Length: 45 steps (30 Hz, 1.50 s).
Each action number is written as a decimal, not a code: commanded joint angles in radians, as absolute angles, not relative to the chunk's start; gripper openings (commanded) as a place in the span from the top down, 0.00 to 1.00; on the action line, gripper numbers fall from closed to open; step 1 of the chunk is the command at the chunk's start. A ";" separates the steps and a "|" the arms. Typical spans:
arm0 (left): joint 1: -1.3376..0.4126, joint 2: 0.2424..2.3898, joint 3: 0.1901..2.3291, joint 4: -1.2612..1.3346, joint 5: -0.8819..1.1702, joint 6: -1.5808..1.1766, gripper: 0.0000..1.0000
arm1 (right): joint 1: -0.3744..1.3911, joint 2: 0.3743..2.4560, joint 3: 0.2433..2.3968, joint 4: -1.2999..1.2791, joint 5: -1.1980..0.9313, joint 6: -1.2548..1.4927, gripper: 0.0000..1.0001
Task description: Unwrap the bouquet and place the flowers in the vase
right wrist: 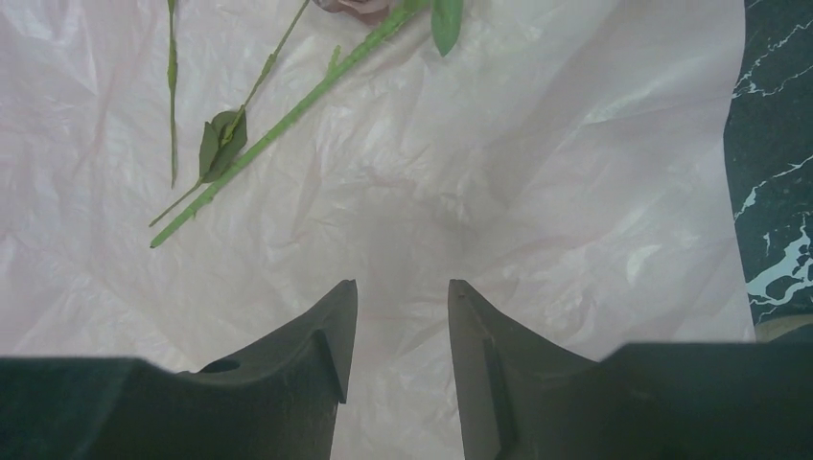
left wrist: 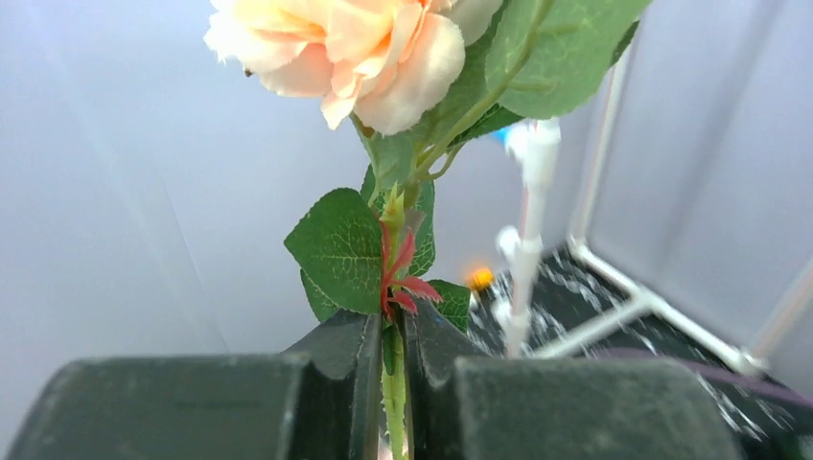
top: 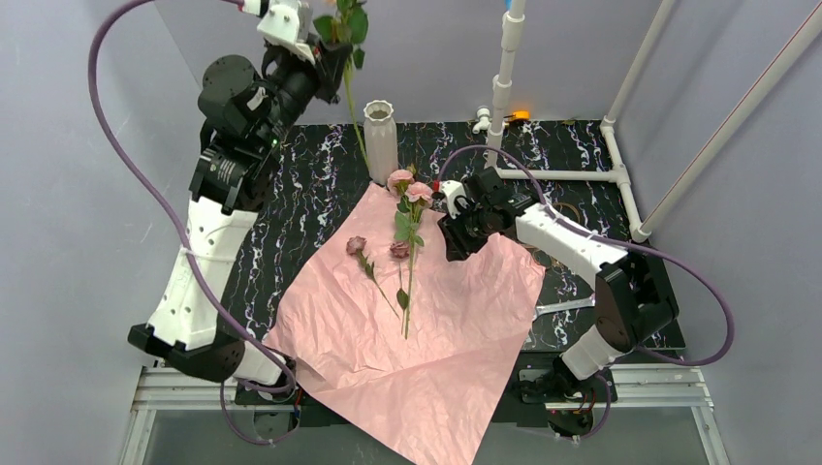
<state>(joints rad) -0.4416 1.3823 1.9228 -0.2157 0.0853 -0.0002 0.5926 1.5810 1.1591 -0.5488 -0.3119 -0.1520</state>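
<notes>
Black marbled table carries crumpled pink paper with loose flowers lying on it. The right gripper hovers just above the sheet, jaws partly apart, empty. Farther back stands the white vase — beyond it, high up, the left gripper clamps a peach rose by its stem.

Identify the crinkled wrapping-paper sheet by plain pale pink, the marble-effect tabletop by black with white veining, the tall ribbed vase by plain white. Expect peach petals, green leaves and a red sprout on the long-stemmed rose. Expect pink and dark mauve blooms on green stems among the loose flowers.
</notes>
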 commanded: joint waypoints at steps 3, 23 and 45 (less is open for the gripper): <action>-0.437 1.599 2.175 0.024 0.036 0.224 1.00 | 0.598 1.516 1.159 -0.504 -0.324 -0.104 0.51; -0.355 1.917 2.413 0.100 0.037 0.093 1.00 | 0.598 1.475 1.119 -0.479 -0.300 -0.104 0.51; -0.318 2.006 2.138 0.054 0.107 -0.031 0.99 | 0.596 1.541 1.189 -0.417 -0.227 -0.016 0.47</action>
<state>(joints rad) -0.3164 2.0098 2.1708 0.0338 0.1024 -0.0196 0.5922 1.5181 1.1278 -0.4679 -0.2554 -0.0547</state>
